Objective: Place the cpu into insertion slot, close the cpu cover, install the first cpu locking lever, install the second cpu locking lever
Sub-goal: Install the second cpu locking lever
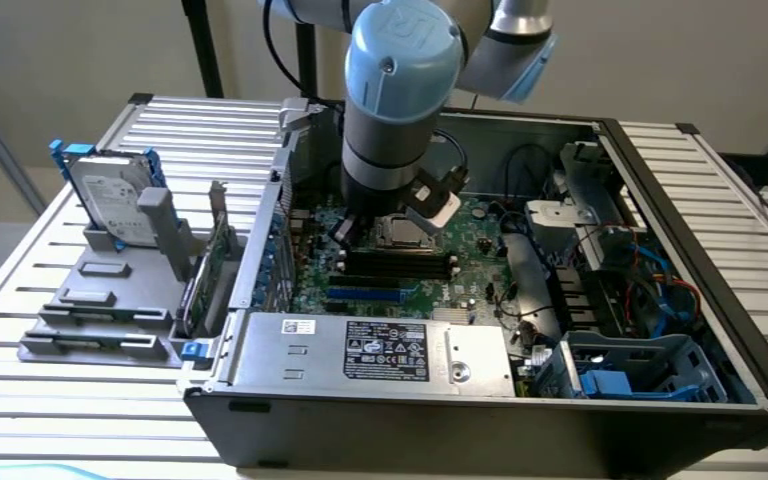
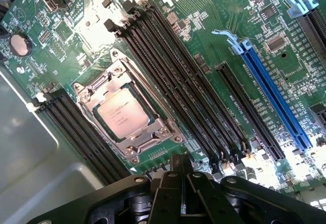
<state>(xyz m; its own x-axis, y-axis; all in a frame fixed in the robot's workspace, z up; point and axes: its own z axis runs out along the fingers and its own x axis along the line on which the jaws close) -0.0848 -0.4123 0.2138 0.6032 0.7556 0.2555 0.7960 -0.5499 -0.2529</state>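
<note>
Closest to our wrist camera sits our gripper (image 2: pixel 184 193), its dark fingers drawn fully together with nothing between them, hovering just above the green motherboard (image 2: pixel 204 46).

In the exterior view the open computer case (image 1: pixel 491 400) lies on its side on a slatted metal table (image 1: pixel 37 330), with a hard drive (image 1: pixel 107 195) standing in a grey holder at the exterior view's left. Our arm reaches down into the case over the board.

On the board, long black memory slots (image 2: pixel 178 96) run on both sides of the insertion slot (image 2: pixel 84 89), and a blue card slot (image 2: pixel 275 102) lies well apart. The cpu (image 2: pixel 123 113) already rests in the socket, its pale metal top showing through the window of the cpu cover (image 2: pixel 147 138), which looks folded down around it.

We judge the cover a thin, stiff, springy metal frame: light, slippery, best pressed at its edge. The chip looks light, rigid and fragile underneath, so only its rim should be handled.
</note>
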